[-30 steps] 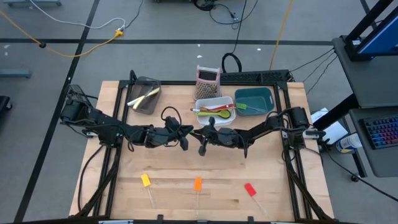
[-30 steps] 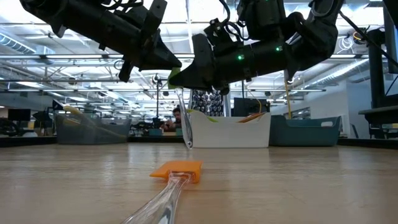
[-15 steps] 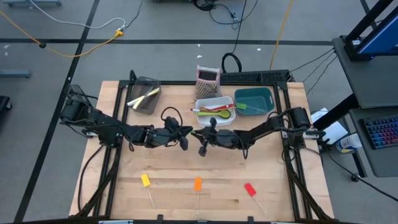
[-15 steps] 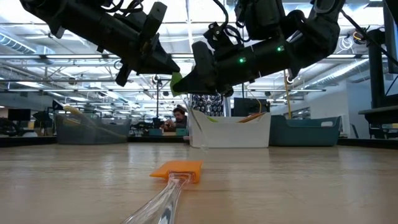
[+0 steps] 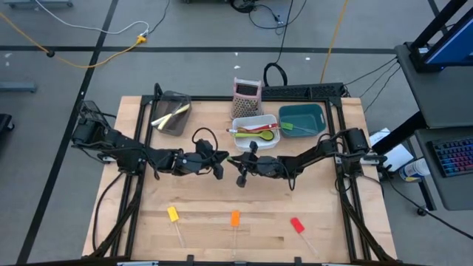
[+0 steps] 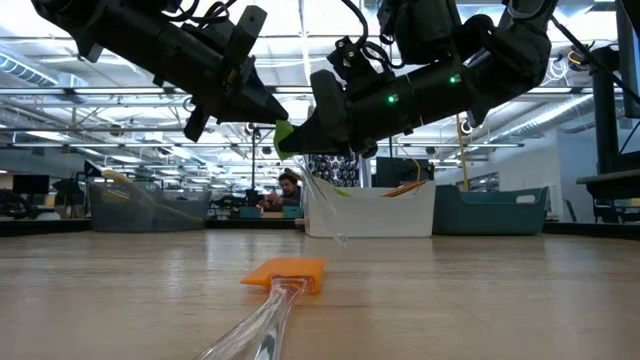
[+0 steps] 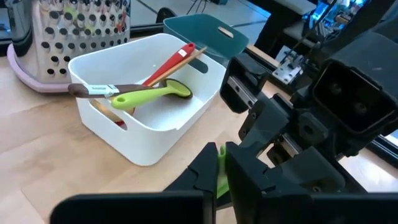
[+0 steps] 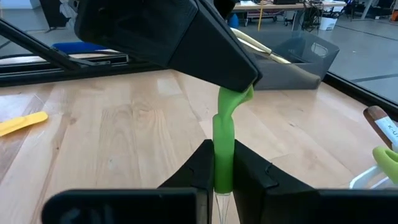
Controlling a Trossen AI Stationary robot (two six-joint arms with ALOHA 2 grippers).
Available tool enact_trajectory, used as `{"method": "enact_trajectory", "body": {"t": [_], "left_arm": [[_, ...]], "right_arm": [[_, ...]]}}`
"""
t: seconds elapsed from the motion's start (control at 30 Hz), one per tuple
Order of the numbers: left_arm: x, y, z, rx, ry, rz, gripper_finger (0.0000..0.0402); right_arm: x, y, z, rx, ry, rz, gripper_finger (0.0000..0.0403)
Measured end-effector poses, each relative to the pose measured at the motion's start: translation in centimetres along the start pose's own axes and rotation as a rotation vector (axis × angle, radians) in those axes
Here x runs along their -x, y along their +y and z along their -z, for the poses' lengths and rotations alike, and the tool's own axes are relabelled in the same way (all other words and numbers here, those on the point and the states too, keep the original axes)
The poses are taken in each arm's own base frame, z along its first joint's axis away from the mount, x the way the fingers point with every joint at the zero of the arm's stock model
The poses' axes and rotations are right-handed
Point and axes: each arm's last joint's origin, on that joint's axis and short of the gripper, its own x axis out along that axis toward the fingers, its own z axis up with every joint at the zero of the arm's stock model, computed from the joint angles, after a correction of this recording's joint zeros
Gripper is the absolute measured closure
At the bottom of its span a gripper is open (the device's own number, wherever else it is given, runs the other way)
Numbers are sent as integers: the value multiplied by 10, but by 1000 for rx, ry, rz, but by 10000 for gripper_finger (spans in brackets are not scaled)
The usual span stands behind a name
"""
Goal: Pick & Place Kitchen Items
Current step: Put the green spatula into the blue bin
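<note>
A green-headed spatula with a clear handle hangs in mid-air over the table's middle, between my two grippers. Its green head [image 6: 285,131] shows in the low view, and the clear handle [image 6: 325,210] slants down from it without reaching the table. My left gripper [image 5: 219,168] comes in from the left and my right gripper [image 5: 239,176] from the right, tip to tip. Both are shut on the green head. Yellow [image 5: 172,214], orange [image 5: 235,218] and red [image 5: 296,224] spatulas lie flat near the table's near edge. My left gripper pinches the outer end of the green head [image 7: 221,175] between its two fingers, coming roughly level from the table's left. The spatula is lifted clear of the table. My right gripper pinches the green head at its handle end [image 8: 223,158] between its two fingers, coming from the table's right. The clear handle [image 8: 222,205] leaves the head just behind the fingers and hangs slanting below.
Along the far side stand a white bin [image 5: 255,120] holding green, red and wooden utensils, a teal bin [image 5: 319,117] with one spatula, a dark plastic bin [image 5: 171,123] with pale utensils, and an upright grater [image 5: 246,94]. Bare wood lies between the arms and the three spatulas.
The clear handle hung nearly straight down a second ago. Its free end has swung toward the table's right and now slants under the right gripper, while the green head has stayed between the two grippers. Both grippers have kept almost still.
</note>
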Motion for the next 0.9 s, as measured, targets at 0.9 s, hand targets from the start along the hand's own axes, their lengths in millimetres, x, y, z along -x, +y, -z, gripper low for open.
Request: {"method": "enact_trajectory", "body": {"t": [0.9], "left_arm": [[0, 4, 6, -59, 60, -24, 227]], "right_arm": [[25, 0, -19, 90, 171, -6, 377]]}}
